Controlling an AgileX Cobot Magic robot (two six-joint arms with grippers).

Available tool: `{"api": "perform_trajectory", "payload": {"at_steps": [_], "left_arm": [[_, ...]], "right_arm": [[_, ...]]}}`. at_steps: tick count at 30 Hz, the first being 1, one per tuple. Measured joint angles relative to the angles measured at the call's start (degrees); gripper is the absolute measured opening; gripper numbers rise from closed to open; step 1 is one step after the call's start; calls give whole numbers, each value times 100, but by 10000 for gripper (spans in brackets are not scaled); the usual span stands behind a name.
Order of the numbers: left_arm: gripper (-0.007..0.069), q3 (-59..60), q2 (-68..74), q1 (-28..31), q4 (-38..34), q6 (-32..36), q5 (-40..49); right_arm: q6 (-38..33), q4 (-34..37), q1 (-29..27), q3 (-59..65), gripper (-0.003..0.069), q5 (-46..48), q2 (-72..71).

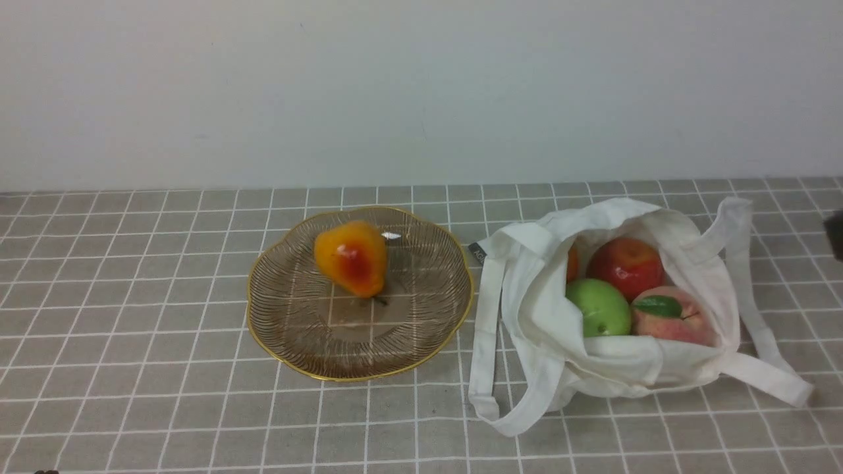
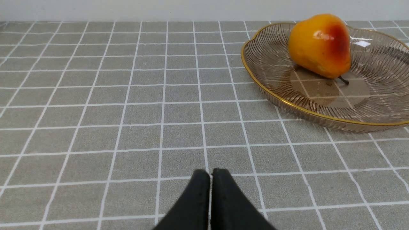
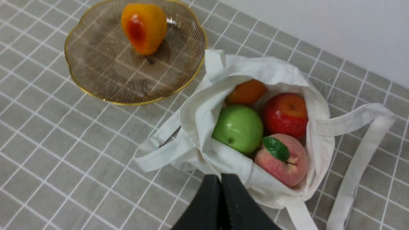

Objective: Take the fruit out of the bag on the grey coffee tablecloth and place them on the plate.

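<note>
An orange-yellow pear (image 1: 352, 258) lies on the glass plate (image 1: 421, 322) left of centre on the grey checked tablecloth (image 1: 132, 329). To its right the white bag (image 1: 540, 329) lies open with a red apple (image 1: 625, 265), a green apple (image 1: 598, 307), a pink peach (image 1: 672, 317) and a partly hidden orange (image 1: 572, 263) inside. In the right wrist view my right gripper (image 3: 221, 179) is shut and empty above the bag (image 3: 198, 127), near the green apple (image 3: 238, 127) and the peach (image 3: 282, 161). My left gripper (image 2: 211, 174) is shut and empty over bare cloth, short of the plate (image 2: 271, 95) and the pear (image 2: 319, 44).
The bag's long straps (image 1: 764, 355) trail over the cloth to the right and front left. A plain white wall (image 1: 421, 85) stands behind the table. A dark object (image 1: 835, 234) shows at the right edge of the front view.
</note>
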Motion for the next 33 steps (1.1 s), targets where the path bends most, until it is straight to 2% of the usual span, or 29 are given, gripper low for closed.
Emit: {"api": "perform_trajectory", "payload": {"at_steps": [1, 4, 9, 12, 15, 33], "left_arm": [[-8, 0, 0, 0, 0, 0, 0], [-8, 0, 0, 0, 0, 0, 0], [-8, 0, 0, 0, 0, 0, 0], [-8, 0, 0, 0, 0, 0, 0], [-8, 0, 0, 0, 0, 0, 0], [-8, 0, 0, 0, 0, 0, 0]], "right_arm": [[28, -15, 0, 158, -13, -138, -68], [169, -56, 0, 1689, -14, -1830, -1190], [176, -63, 0, 3272, -14, -4060, -1772], [176, -76, 0, 3602, -14, -4661, -1821], [176, -80, 0, 3702, -14, -4803, -1827], [180, -113, 0, 3736, -14, -4308, -1827]]}}
